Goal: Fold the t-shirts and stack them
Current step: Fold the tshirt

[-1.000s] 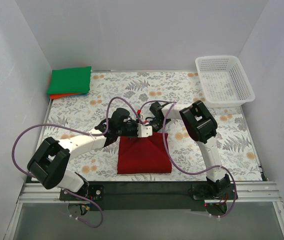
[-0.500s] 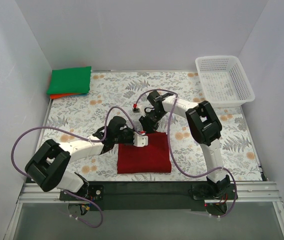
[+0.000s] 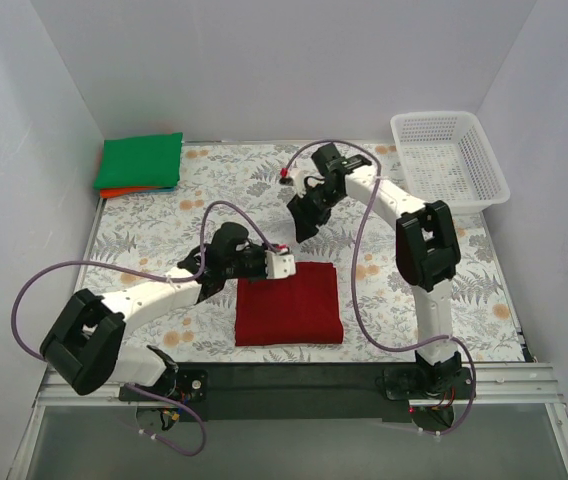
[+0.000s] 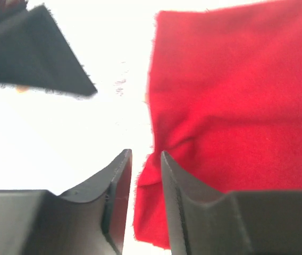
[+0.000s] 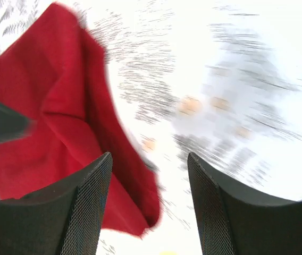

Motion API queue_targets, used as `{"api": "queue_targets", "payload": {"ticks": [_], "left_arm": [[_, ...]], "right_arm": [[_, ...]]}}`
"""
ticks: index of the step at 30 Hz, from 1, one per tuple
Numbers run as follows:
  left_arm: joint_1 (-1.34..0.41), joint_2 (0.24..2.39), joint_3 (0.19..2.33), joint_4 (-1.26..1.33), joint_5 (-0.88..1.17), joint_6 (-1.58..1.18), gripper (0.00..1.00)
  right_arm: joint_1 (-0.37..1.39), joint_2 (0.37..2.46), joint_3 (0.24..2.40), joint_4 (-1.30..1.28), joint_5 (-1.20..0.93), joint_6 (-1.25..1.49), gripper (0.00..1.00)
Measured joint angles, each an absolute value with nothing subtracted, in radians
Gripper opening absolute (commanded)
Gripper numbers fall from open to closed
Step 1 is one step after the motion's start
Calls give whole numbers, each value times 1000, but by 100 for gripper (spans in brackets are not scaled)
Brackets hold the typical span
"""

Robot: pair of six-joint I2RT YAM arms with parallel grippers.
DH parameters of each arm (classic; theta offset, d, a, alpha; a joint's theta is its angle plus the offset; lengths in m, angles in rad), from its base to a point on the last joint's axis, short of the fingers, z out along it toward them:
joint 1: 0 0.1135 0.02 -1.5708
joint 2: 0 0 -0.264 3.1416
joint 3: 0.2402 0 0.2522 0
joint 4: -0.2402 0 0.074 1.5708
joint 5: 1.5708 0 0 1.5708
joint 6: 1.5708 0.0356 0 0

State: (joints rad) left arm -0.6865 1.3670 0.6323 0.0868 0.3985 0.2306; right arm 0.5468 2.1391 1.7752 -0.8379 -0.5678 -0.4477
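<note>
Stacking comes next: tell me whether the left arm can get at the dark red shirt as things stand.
Probably yes. The left gripper sits at the dark red shirt's far left corner, with nothing between them. The right gripper hangs farther back, off the cloth.

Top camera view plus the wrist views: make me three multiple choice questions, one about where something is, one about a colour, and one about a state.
1. Where does the white basket stand?
A. near left corner
B. far right corner
C. centre

2. What colour is the top shirt at the far left?
A. green
B. blue
C. white

3. How is the right gripper?
A. shut on cloth
B. shut on the basket
C. open and empty

Answers:
1 B, the top view shows it in the far right corner.
2 A, it is bright green, with the edge of the orange shirt peeking out beneath it.
3 C, its wrist view shows the fingers well apart with nothing gripped.
</note>
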Motion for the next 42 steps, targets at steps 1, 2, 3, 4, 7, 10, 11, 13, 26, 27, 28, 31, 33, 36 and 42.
{"api": "queue_targets", "payload": {"ticks": [1, 2, 3, 4, 7, 10, 11, 13, 26, 27, 28, 31, 33, 36, 42], "left_arm": [[-678, 1349, 655, 55, 406, 204, 29], [-664, 1331, 682, 24, 412, 170, 30], [-644, 1310, 709, -4, 421, 130, 31], [-619, 1290, 736, -33, 430, 89, 32], [-519, 1259, 825, -139, 466, -52, 34], [-410, 1282, 886, -237, 513, -187, 37], [-375, 1299, 898, -266, 529, -229, 39], [-295, 1346, 907, -322, 571, -314, 41], [-185, 1617, 914, -457, 743, -535, 42], [-185, 1630, 914, -450, 753, -543, 42], [-185, 1639, 914, -443, 759, -549, 42], [-185, 1670, 914, -427, 778, -567, 42], [-185, 1693, 919, -418, 788, -577, 42], [-185, 1729, 936, -405, 799, -591, 40], [-185, 1747, 951, -387, 809, -613, 4]], "right_arm": [[524, 2132, 1792, -844, -567, -448, 66], [499, 2121, 1803, -847, -569, -448, 66], [469, 2107, 1806, -849, -572, -447, 66], [441, 2090, 1803, -856, -579, -446, 65], [358, 2019, 1742, -864, -607, -442, 65], [307, 1937, 1615, -873, -645, -436, 64], [303, 1918, 1572, -875, -659, -436, 64], [309, 1905, 1506, -884, -683, -427, 64], [331, 1933, 1374, -801, -757, -360, 58], [331, 1934, 1367, -797, -760, -356, 57], [330, 1935, 1362, -791, -763, -354, 56], [329, 1946, 1352, -779, -767, -348, 56], [329, 1956, 1348, -777, -769, -345, 56], [329, 1975, 1345, -773, -773, -343, 53], [329, 1992, 1344, -765, -785, -343, 14]]}}
